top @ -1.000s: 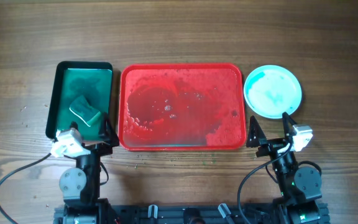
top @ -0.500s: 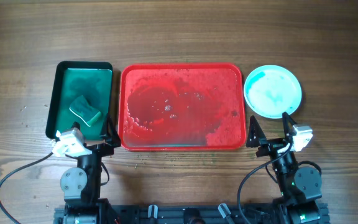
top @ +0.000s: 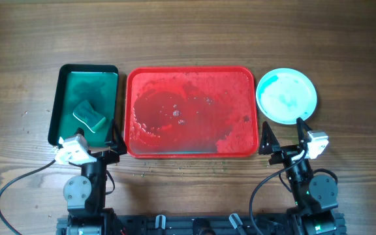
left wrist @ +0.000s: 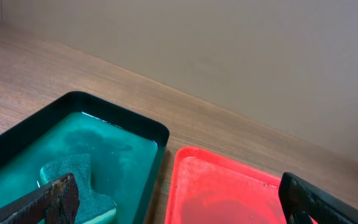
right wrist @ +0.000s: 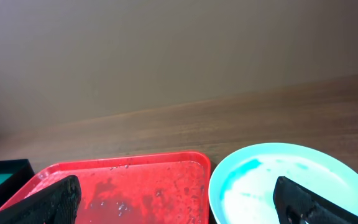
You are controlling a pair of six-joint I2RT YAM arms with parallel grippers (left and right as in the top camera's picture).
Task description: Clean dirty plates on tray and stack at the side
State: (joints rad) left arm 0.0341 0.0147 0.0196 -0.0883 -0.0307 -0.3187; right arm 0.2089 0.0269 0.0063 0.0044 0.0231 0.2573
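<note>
From above, the red tray (top: 191, 68) lies in the middle of the wooden table (top: 188, 32). Its floor is wet and smeared, and nothing stands on it. A pale aqua plate (top: 286, 96) sits on the bare wood just beside the tray's right end, touching its rim. From this height I cannot tell whether it is one plate or a stack. A dark green tray (top: 87, 66) lies along the red tray's left side, with a sponge (top: 89, 115) in it.

The left claw (top: 95, 138) hovers at the near corner between the two trays. Its own camera shows what the top view hides: the jaws are spread wide with nothing between them, and the sponge lies in teal water. The right claw (top: 284, 134) sits just short of the plate's near edge. Its camera shows the fingers (right wrist: 48, 202) wide apart and empty, and a teal smear along the plate's left side around a whiter middle.
</note>
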